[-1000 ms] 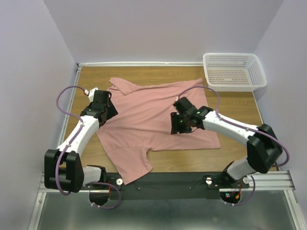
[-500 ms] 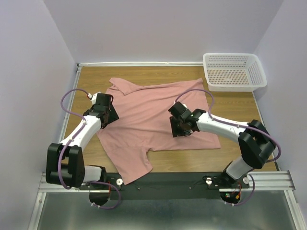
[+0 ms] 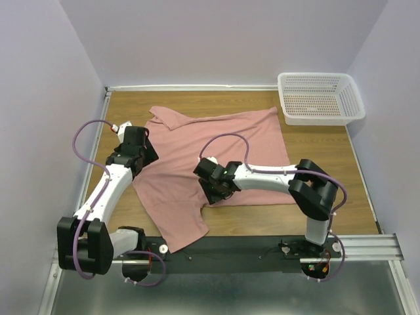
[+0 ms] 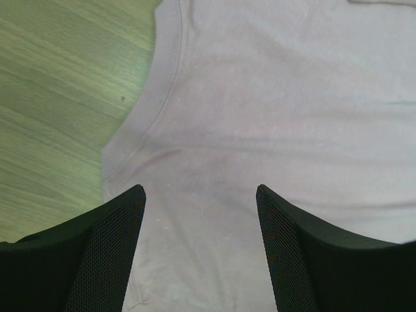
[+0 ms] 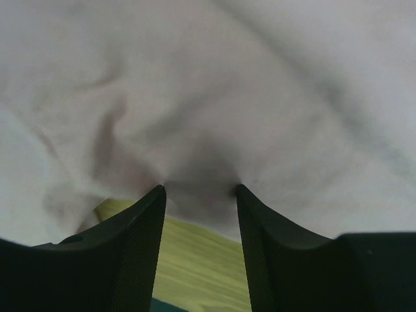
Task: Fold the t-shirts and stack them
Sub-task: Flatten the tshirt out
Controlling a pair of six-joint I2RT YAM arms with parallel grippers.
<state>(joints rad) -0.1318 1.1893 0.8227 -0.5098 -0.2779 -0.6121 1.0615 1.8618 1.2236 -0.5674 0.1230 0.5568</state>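
A dusty pink t-shirt [image 3: 216, 141] lies spread flat on the wooden table [image 3: 328, 164], one sleeve [image 3: 180, 226] reaching the near edge. My left gripper [image 3: 143, 155] hovers open over the shirt's left edge; in the left wrist view its jaws [image 4: 201, 192] frame plain pink cloth [image 4: 279, 97] beside a curved seam. My right gripper [image 3: 211, 191] is low at the near hem, close to the sleeve. In the right wrist view it [image 5: 200, 190] is open, its fingertips [image 5: 153, 201] touching the shirt's edge [image 5: 227, 78], with bare wood between them.
A white mesh basket [image 3: 320, 98] stands at the back right corner. Purple walls close in the table on three sides. A black rail [image 3: 230, 248] with both arm bases runs along the near edge.
My right arm has swept left and nearer, from the shirt's middle right to its near hem by the sleeve. The left gripper has shifted only slightly. The shirt lies as before.
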